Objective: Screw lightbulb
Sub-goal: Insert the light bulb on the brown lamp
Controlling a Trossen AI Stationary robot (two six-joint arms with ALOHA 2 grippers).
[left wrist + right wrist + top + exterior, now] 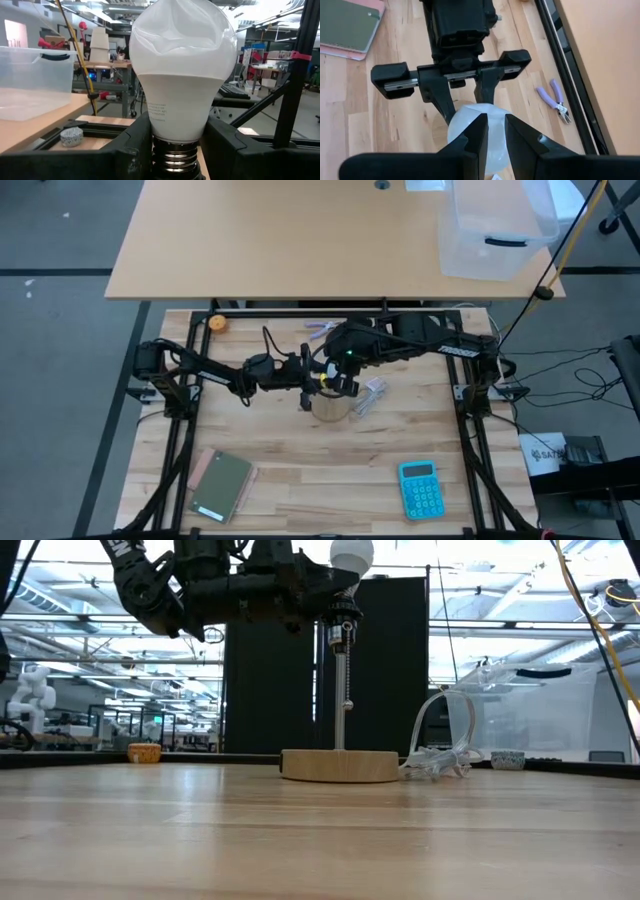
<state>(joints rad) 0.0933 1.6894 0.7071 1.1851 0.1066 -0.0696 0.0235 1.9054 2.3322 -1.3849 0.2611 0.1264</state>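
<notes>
Bulb: the whitish, rounded lightbulb (pixel 180 70) with a silvery screw end stood upright at the top of a thin metal stem (pixel 342 700), high above the table's middle.
Stand: the stem rose from a round wooden disc base (pixel 340 765) resting on the pale wooden slatted table (pixel 330 470).
Left gripper (pixel 465 107): reached in from the left arm at bulb height, its two dark fingers (pixel 125 150) clamped on either side of the bulb's neck just above the threads.
Right gripper (pixel 495 132): poised directly over the bulb's dome, fingers drawn nearly together with only a narrow slit between them; whether the tips touched the glass I could not tell.
Nearby: a clear, bundled power cord (pixel 440 760) lay just beside the disc base.
Table front: a green notebook (pixel 222 485) sat at the left, a blue calculator (pixel 420 488) at the right, both well apart from the stand.
Table back: purple-handled pliers (pixel 555 97) lay near the rear edge.
</notes>
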